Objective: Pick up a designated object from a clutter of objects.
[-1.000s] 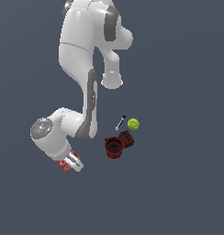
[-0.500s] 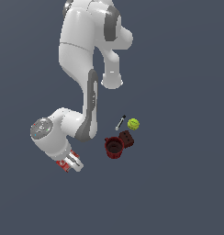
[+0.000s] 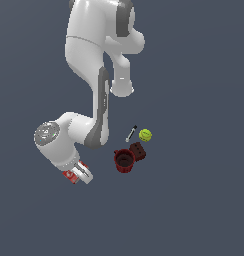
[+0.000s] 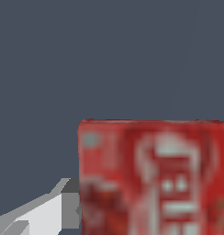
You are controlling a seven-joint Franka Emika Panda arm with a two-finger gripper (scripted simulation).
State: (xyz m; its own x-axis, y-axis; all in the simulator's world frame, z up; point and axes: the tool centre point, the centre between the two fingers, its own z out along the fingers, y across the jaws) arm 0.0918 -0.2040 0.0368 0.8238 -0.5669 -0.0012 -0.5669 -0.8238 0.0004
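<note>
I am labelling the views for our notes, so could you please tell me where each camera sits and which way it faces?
Exterior view: off the arm, high up, looking down on the floor; shows most of the white arm, the gripper, red box, mug, brown block, ball and marker.
Wrist view: on the wrist, close to the red box; one grey finger shows.
Shared: the red box and gripper.

plain dark slate-blue ground [image 3: 204, 210] fills both views; flat, even light.
</note>
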